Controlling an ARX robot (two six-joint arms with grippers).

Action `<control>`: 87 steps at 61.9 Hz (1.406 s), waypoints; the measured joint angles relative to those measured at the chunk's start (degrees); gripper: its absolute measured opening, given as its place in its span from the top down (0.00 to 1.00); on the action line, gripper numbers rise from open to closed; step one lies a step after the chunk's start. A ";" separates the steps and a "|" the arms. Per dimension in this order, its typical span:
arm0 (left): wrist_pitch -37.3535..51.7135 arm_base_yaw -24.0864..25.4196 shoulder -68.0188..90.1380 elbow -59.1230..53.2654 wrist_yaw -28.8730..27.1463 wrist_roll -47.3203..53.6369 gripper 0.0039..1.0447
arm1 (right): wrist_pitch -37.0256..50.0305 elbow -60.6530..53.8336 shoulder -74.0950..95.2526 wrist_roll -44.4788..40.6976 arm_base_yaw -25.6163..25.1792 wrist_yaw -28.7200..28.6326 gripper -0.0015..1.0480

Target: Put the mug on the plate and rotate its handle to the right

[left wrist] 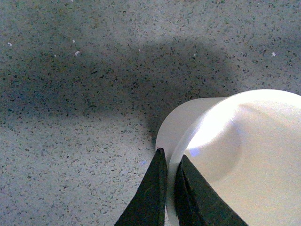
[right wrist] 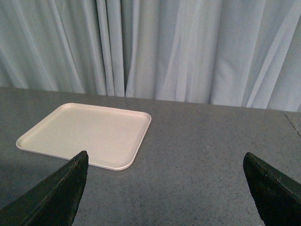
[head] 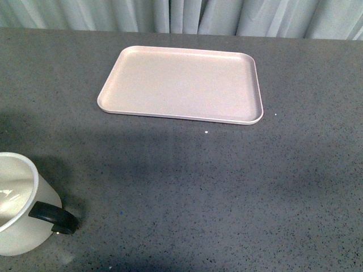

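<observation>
left end effector [left wrist: 171, 156] clamped near-shut on mug [head: 17, 204] rim, plate [head: 181, 85] ahead and to its right; right end effector [right wrist: 165, 155] wide open, empty.

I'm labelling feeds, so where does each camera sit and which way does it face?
Front: on the robot's body, looking down across the table at the plate and mug; no arm shows.
Left wrist: on the left arm, looking down at the mug rim the left gripper pinches.
Right wrist: on the right arm, facing plate and curtain; open right gripper shows.
Front and right wrist share the plate.
</observation>
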 joint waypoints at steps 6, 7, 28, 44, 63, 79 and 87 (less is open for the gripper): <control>-3.02 -1.53 -1.18 3.76 1.01 -1.62 0.98 | 0.00 0.00 0.00 0.00 0.00 0.00 0.09; -3.10 -1.73 -1.18 4.24 1.11 -1.77 0.98 | 0.00 0.00 0.00 0.00 0.00 0.00 0.09; -3.45 -10.80 16.11 29.55 2.54 -3.30 0.98 | 0.00 0.00 0.00 0.00 0.00 0.00 0.09; -9.73 -16.83 37.27 56.06 2.99 -3.37 0.98 | 0.00 0.00 0.00 0.00 0.00 0.00 0.09; -19.67 -19.10 52.96 77.72 3.87 0.59 0.98 | 0.00 0.00 0.00 0.00 0.02 0.00 0.09; -22.23 -19.08 57.99 82.58 3.63 2.14 0.98 | 0.00 0.00 0.00 0.00 0.00 0.00 0.09; -23.04 -19.15 59.36 83.36 3.50 3.08 0.98 | 0.00 0.00 0.00 0.00 0.00 0.00 0.09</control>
